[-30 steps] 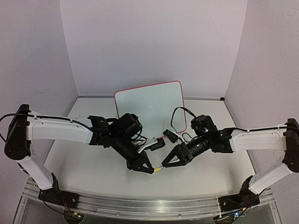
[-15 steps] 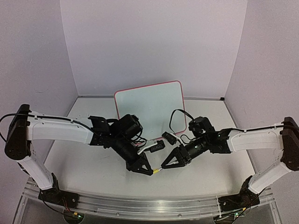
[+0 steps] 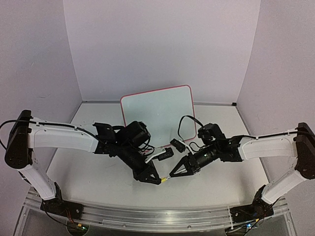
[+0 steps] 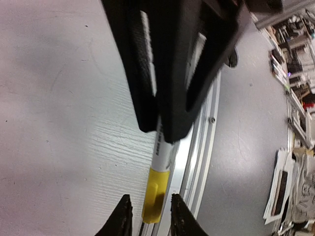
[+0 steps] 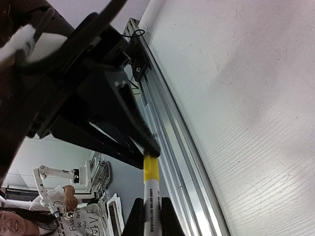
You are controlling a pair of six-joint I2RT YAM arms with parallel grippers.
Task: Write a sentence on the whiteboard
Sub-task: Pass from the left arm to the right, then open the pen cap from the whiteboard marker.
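Note:
The whiteboard (image 3: pixel 157 110), red-framed, leans at the back of the table; the sentence does not show on its pale face from here. Near the front edge both arms meet over a marker (image 3: pixel 166 177) with a white barrel (image 4: pixel 162 152) and a yellow cap (image 4: pixel 156 196). My right gripper (image 3: pixel 173 173) (image 5: pixel 151 201) is shut on the white barrel (image 5: pixel 150 189). My left gripper (image 3: pixel 160 179) (image 4: pixel 150 199) straddles the yellow cap (image 5: pixel 150 168), its jaws slightly open with a thin gap on each side of the cap.
An aluminium rail (image 3: pixel 157 214) runs along the table's front edge just below the marker. A black cable loop (image 3: pixel 186 125) rises from the right arm in front of the board. Walls close the table in at the left, back and right.
My right gripper is still on the marker's barrel. My left jaws have loosened a little around the cap. The marker stays in place.

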